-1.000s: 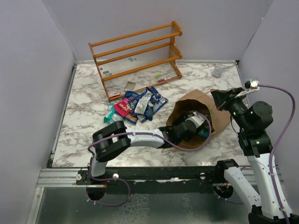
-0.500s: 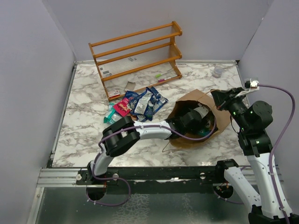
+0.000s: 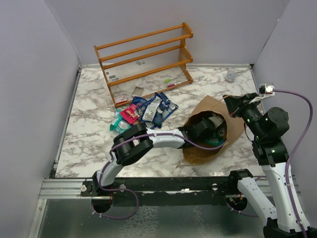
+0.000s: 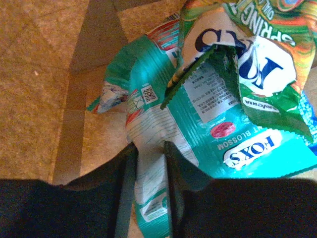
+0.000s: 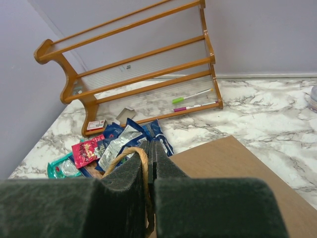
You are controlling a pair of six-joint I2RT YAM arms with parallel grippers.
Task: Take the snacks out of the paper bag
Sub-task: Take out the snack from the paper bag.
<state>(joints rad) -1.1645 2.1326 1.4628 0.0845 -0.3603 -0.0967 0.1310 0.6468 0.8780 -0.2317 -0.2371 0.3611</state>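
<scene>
The brown paper bag (image 3: 237,124) lies on its side with its mouth facing left. My right gripper (image 5: 151,148) is shut on its twisted loop handle (image 5: 131,153) and holds that side up. My left gripper (image 4: 147,148) is deep inside the bag (image 4: 39,74). Its two fingers press on the white-and-teal end of a teal snack packet (image 4: 218,119). A green-and-orange packet (image 4: 262,54) lies over that one. In the top view my left gripper (image 3: 210,128) shows only as a dark shape in the bag's mouth. Several more snacks (image 3: 148,110) lie in a pile on the marble, left of the bag.
A wooden rack (image 3: 146,62) stands tilted at the back, with pens (image 5: 190,96) and a small card on its lower shelf. A small clear cup (image 3: 231,76) sits at the back right. The left arm's cable runs along the arm to the bag's mouth.
My left arm has reached further right, deeper into the bag. Its jaws were wide open and are now closing onto the teal packet. The right gripper has not moved.
</scene>
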